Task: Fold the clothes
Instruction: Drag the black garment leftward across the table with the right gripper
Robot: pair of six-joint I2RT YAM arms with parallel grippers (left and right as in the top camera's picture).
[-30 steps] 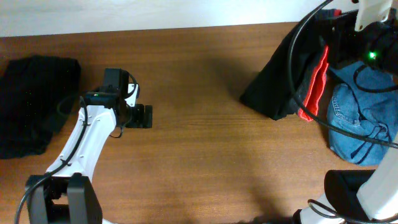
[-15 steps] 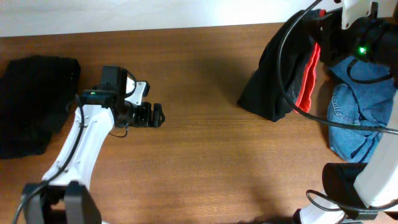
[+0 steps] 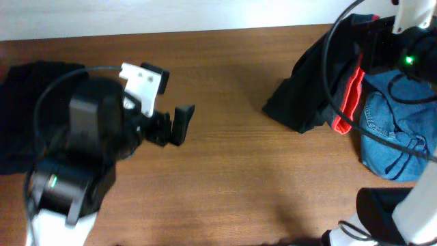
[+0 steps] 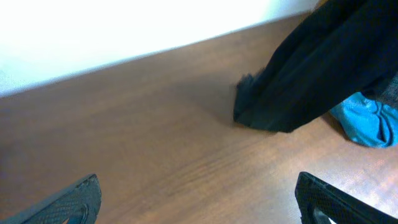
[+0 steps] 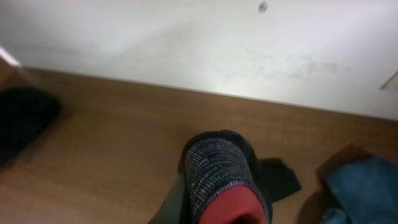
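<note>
The clothes, black trousers [image 3: 304, 96] with a grey waistband [image 5: 214, 168] and a red stripe [image 3: 349, 92], hang from my right gripper [image 3: 367, 39] at the table's far right. Their lower end rests crumpled on the wood. That gripper is shut on the waistband, and its fingers are hidden by the fabric in the right wrist view. My left gripper [image 3: 179, 124] is raised over the middle-left of the table. It is wide open and empty, both fingertips [image 4: 78, 199] at the bottom of the left wrist view. The trousers [image 4: 317, 68] lie well ahead of it.
A blue denim garment [image 3: 390, 137] is heaped at the right edge, just right of the trousers. Another black garment [image 3: 31, 102] lies at the far left. A white wall [image 5: 199, 43] borders the table's back edge. Bare wood [image 3: 239, 171] spans the middle.
My left arm has risen toward the camera and its gripper has moved right. The right gripper has swayed slightly with the trousers still hanging from it.
</note>
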